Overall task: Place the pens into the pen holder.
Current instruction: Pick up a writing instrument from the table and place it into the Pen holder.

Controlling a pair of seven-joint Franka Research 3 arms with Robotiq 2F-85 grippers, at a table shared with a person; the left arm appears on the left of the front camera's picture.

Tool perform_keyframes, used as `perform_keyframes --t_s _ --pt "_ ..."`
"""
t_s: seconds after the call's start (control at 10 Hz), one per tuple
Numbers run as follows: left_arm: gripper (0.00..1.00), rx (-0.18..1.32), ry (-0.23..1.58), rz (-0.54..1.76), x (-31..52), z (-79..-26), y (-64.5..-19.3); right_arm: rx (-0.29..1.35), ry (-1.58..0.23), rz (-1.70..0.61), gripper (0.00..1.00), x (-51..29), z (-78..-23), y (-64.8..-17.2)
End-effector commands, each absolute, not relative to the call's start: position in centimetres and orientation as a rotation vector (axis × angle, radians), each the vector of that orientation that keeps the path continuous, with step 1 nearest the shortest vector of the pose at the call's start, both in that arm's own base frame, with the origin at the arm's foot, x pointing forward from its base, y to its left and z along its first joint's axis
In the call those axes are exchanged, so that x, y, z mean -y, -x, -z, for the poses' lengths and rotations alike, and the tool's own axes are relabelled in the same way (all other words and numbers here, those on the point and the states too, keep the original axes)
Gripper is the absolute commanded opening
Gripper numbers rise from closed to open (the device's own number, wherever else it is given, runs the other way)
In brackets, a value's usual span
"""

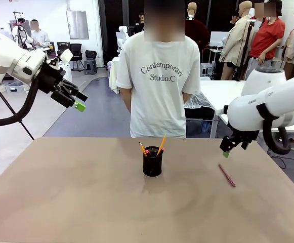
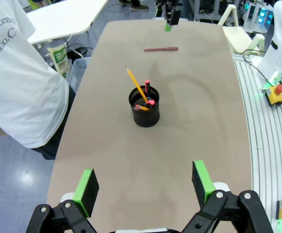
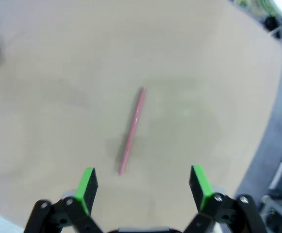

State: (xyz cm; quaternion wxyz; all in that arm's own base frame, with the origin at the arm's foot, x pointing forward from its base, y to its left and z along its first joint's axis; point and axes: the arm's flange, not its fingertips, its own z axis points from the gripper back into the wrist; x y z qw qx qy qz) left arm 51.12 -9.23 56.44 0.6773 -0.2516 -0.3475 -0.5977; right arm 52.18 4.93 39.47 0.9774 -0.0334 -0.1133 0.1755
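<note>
Surface: tan table (image 1: 60,202) in a busy workshop; a person (image 1: 159,86) in a white T-shirt stands at its far edge, facing both claws.
Left claw: the left claw (image 1: 79,103) hangs high, off the table's left side. Its fingers are spread wide, with nothing between the green pads (image 2: 88,187).
Right claw: the right claw (image 1: 226,151) points down, low over the right part of the table. Its jaws are apart and empty.
Pink pen: the pink pen (image 3: 132,130) lies flat on the table just ahead of the right claw. In that claw's own view it sits between the lines of the two fingers and touches neither. From the left claw it is far off, beyond the cup.
Cup: the black mesh cup (image 2: 144,109) stands upright mid-table, straight ahead of the left claw and centred between its fingers in the wrist view. It is well apart from the right claw, on that claw's left.
Yellow pen: the yellow pen (image 1: 161,145) stands in the cup, its top leaning toward the right claw's side.
Dark pen: the dark pen (image 1: 142,148), with red bits, is also in the cup, its top leaning toward the right claw's side.
Unclear: a dark blur at the left edge of the right claw's view may be the cup; it is too soft to tell.
</note>
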Motion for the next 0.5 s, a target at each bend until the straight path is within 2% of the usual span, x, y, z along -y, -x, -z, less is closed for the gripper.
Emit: perform_keyframes --t_s 0.0,0.4 --pt "1.0 0.78 0.559 1.347 9.2 -56.6 -51.2 0.207 0.11 -0.261 1.0 -5.7 -37.8 -53.8" --pt "1.0 0.78 0.559 1.347 9.2 -56.6 -51.2 0.155 0.122 -0.125 1.0 -5.6 -33.8 -54.4"
